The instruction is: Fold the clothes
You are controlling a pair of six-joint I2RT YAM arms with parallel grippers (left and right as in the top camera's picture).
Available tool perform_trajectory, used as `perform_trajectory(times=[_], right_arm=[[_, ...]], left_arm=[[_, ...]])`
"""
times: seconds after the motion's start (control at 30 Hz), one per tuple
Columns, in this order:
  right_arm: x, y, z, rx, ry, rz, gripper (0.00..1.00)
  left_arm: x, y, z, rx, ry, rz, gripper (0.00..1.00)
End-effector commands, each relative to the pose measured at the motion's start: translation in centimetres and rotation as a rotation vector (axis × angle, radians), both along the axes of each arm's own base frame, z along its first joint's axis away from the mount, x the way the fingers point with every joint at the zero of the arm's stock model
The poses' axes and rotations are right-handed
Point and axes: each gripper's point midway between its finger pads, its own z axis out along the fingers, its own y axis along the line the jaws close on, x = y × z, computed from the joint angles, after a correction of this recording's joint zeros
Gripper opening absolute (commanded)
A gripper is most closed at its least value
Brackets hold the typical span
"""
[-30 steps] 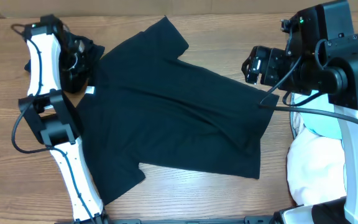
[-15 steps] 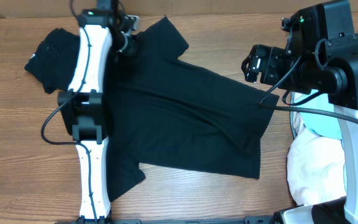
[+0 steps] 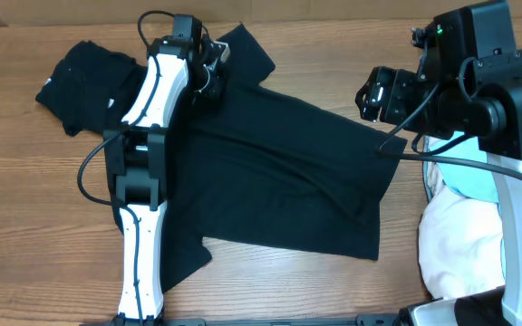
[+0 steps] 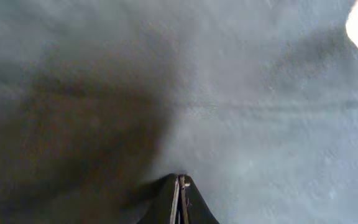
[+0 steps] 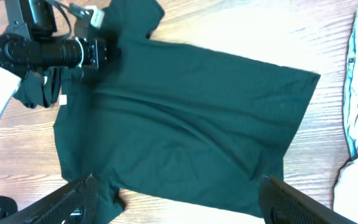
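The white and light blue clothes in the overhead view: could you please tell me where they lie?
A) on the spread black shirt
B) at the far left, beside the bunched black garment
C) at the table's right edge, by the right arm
C: the white pile and light blue piece sit at the right edge of the table by the right arm, apart from the black shirt.

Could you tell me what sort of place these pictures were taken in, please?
Probably a robotics workbench set up for laundry-folding practice: a wood-grain table, two white-and-black robot arms, a plain black T-shirt spread out, and a heap of white fabric garments.
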Motion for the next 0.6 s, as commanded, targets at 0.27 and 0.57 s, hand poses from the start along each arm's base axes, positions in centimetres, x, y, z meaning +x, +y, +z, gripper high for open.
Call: perform_trajectory(times=[0.27, 0.57], right_arm=[[3.5, -0.1, -6.9, -0.063, 0.115, -0.050, 0.75], [10.5, -1.2, -18.2, -0.101, 0.149, -0.220, 0.25]], left_arm=[[1.7, 7.6, -2.0, -0.057, 0.005, 0.239, 0.04], [3.6, 6.0, 6.5, -0.210, -0.086, 0.180, 0.24]])
